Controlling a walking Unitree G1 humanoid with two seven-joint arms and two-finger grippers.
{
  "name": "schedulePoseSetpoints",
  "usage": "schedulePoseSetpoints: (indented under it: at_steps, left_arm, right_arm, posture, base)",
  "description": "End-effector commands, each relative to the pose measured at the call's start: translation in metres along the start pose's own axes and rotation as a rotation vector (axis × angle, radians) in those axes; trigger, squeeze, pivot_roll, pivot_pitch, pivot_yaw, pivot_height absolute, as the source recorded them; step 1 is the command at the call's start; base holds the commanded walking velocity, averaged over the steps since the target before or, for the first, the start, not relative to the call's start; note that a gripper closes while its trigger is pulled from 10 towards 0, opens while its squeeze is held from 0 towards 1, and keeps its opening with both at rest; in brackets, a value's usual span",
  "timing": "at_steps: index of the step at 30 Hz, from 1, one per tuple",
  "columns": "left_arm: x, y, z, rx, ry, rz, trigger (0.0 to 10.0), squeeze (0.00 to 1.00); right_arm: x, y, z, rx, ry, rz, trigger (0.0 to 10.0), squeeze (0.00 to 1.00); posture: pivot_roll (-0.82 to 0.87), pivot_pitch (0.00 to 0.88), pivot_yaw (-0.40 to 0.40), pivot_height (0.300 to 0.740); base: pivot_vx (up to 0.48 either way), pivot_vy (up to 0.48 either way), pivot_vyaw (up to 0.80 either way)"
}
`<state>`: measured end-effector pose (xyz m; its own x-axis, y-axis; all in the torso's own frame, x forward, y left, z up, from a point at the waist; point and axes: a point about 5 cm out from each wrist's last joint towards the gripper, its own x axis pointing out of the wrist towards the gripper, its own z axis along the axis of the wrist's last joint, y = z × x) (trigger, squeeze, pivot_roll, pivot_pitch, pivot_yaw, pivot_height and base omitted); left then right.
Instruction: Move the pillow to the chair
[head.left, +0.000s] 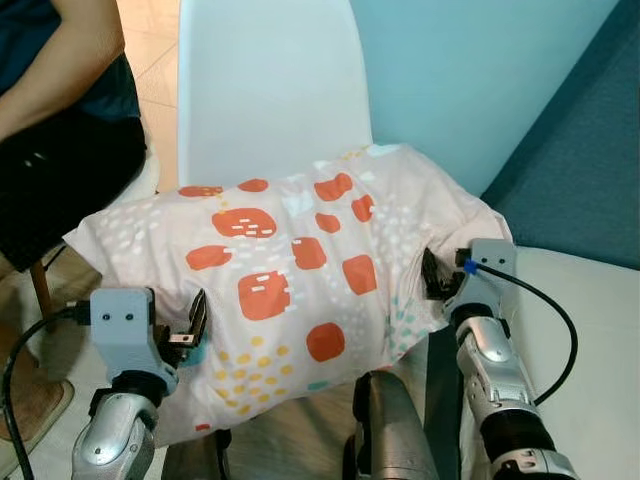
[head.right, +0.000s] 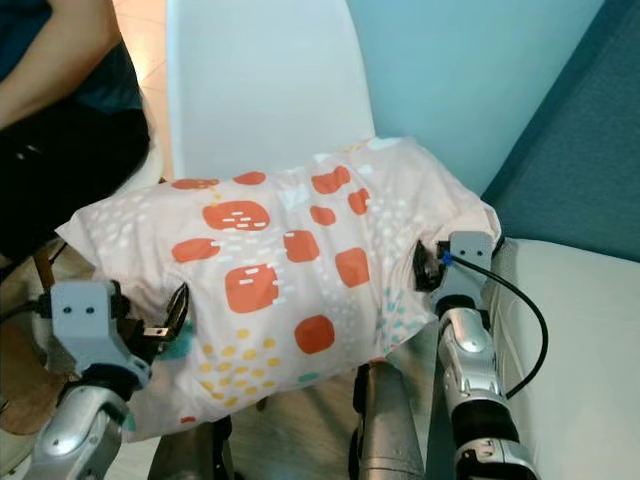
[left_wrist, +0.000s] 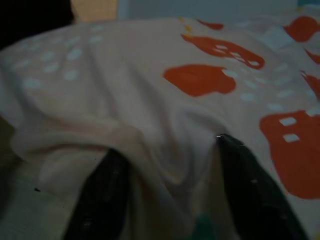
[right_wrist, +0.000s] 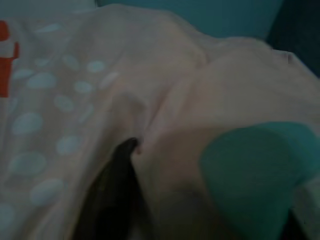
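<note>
The left gripper is seen at lower left of the head view, its silver arm rising from the bottom edge w/ the grey wrist block tilted inward toward frame centre. Its two black fingers are closed on a bunched fold at the near-left edge of the pillow; in the left wrist view, cloth is seen pinched up between both fingers.

The right gripper is held at centre-right of the frame, forearm running up from the lower right corner, wrist block upright, a black cable looped off its side. Its fingers are pushed into the pillow's right end. In the right wrist view one dark finger is buried in a crease of fabric & a teal printed patch is seen beside it on the cloth, so the pillow is gripped on this side as well.

The pillow is carried between the two grippers across mid-frame, approx. level, long axis running left to right. Pale pink cover w/ orange-red blotches, white dashes, small yellow & teal dots. It is held in front of the white chair, whose backrest fills upper centre; whether the pillow touches the seat cannot be told.

A person's arm & dark clothing are seen at upper left. A teal wall is at upper right, a pale cushion surface at lower right.
</note>
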<state>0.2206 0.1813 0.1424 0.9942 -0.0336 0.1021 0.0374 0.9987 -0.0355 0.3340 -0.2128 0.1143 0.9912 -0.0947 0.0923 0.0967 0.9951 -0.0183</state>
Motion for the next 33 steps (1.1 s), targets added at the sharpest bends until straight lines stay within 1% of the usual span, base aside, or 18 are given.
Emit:
schedulePoseSetpoints:
  at_steps: [1,6,7,8,13,15,18,20,21,22,23,24,27,28,29,31,32,33]
  left_arm:
    - [-0.003,-0.001,-0.005,-0.005,0.031,-0.005,0.0,0.0]
    - [-0.003,-0.001,-0.003,0.01,0.031,0.004,0.0,0.0]
    - [-0.003,0.0,-0.003,0.023,0.037,0.008,10.0,0.0]
    - [-0.003,0.002,-0.003,0.012,0.039,0.01,10.0,1.0]
    - [-0.005,0.005,0.0,0.013,0.034,0.016,10.0,1.0]
    - [-0.007,0.009,0.001,0.05,0.035,0.039,10.0,1.0]
    - [-0.017,0.022,0.0,0.062,0.057,0.108,10.0,1.0]
    - [-0.021,0.025,-0.001,0.066,0.068,0.12,10.0,1.0]
    - [-0.028,0.029,-0.005,0.055,0.095,0.138,10.0,1.0]
    - [-0.028,0.029,-0.005,0.055,0.095,0.138,10.0,1.0]
    - [-0.033,0.031,-0.008,0.028,0.118,0.157,10.0,1.0]
    - [-0.033,0.031,-0.008,0.028,0.118,0.157,10.0,1.0]
    - [-0.043,0.037,-0.011,0.004,0.16,0.204,10.0,1.0]
    - [-0.047,0.041,-0.014,0.006,0.191,0.24,10.0,1.0]
    - [-0.047,0.041,-0.014,0.006,0.191,0.24,10.0,1.0]
    - [-0.05,0.047,-0.016,0.033,0.219,0.289,10.0,1.0]
    - [-0.051,0.057,-0.015,0.064,0.217,0.366,10.0,0.0]
    - [-0.051,0.065,-0.012,0.092,0.203,0.427,10.0,0.0]
  right_arm:
    - [-0.001,0.003,0.0,0.006,0.004,0.004,0.0,0.0]
    - [-0.004,0.004,-0.004,-0.007,0.029,-0.007,0.0,0.0]
    - [-0.005,0.004,-0.005,-0.026,0.032,-0.003,9.0,0.25]
    - [-0.005,0.006,-0.005,-0.009,0.029,0.019,10.0,1.0]
    - [-0.006,0.003,-0.004,-0.005,0.026,0.008,10.0,1.0]
    - [-0.006,0.001,-0.004,-0.015,0.029,0.0,10.0,1.0]
    - [-0.009,-0.007,-0.008,-0.046,0.056,-0.027,10.0,1.0]
    - [-0.01,-0.01,-0.01,-0.058,0.067,-0.036,10.0,1.0]
    - [-0.013,-0.015,-0.015,-0.105,0.1,-0.051,10.0,1.0]
    - [-0.013,-0.015,-0.015,-0.105,0.1,-0.051,10.0,1.0]
    - [-0.016,-0.022,-0.021,-0.143,0.144,-0.082,10.0,1.0]
    - [-0.016,-0.022,-0.021,-0.143,0.144,-0.082,10.0,1.0]
    - [-0.02,-0.04,-0.032,-0.186,0.237,-0.179,10.0,1.0]
    - [-0.021,-0.045,-0.033,-0.198,0.257,-0.21,10.0,1.0]
    - [-0.021,-0.045,-0.033,-0.198,0.257,-0.21,10.0,1.0]
    - [-0.021,-0.049,-0.033,-0.213,0.26,-0.237,10.0,1.0]
    - [-0.018,-0.052,-0.024,-0.211,0.2,-0.265,10.0,0.83]
    - [-0.016,-0.054,-0.017,-0.215,0.147,-0.289,10.0,0.64]
  posture:
    - [0.1,0.224,-0.062,0.562]
    - [0.1,0.222,-0.061,0.562]
    - [0.1,0.223,-0.06,0.562]
    - [0.1,0.223,-0.06,0.562]
    - [0.1,0.22,-0.058,0.562]
    - [0.1,0.219,-0.056,0.562]
    - [0.11,0.218,-0.054,0.562]
    - [0.11,0.217,-0.054,0.562]
    - [0.1,0.218,-0.055,0.562]
    - [0.1,0.218,-0.055,0.562]
    - [0.1,0.218,-0.057,0.562]
    - [0.1,0.218,-0.057,0.562]
    - [0.1,0.217,-0.056,0.562]
    - [0.1,0.217,-0.056,0.562]
    - [0.1,0.217,-0.056,0.562]
    - [0.1,0.214,-0.056,0.562]
    - [0.11,0.211,-0.058,0.562]
    - [0.11,0.208,-0.059,0.562]
  base:
    - [0.0,0.0,0.0]
    - [0.0,0.0,0.0]
    - [0.0,0.0,0.0]
    - [0.0,0.0,0.0]
    - [0.0,0.0,0.0]
    - [0.0,0.0,0.0]
    - [0.0,0.0,0.0]
    - [0.0,0.0,0.0]
    - [0.0,0.0,0.0]
    - [0.0,0.0,0.0]
    - [0.0,0.0,0.0]
    - [0.0,0.0,0.0]
    - [0.0,0.0,0.0]
    - [0.0,0.0,0.0]
    - [0.0,0.0,0.0]
    - [0.0,0.0,0.0]
    - [0.0,0.0,0.0]
    - [0.0,0.0,0.0]
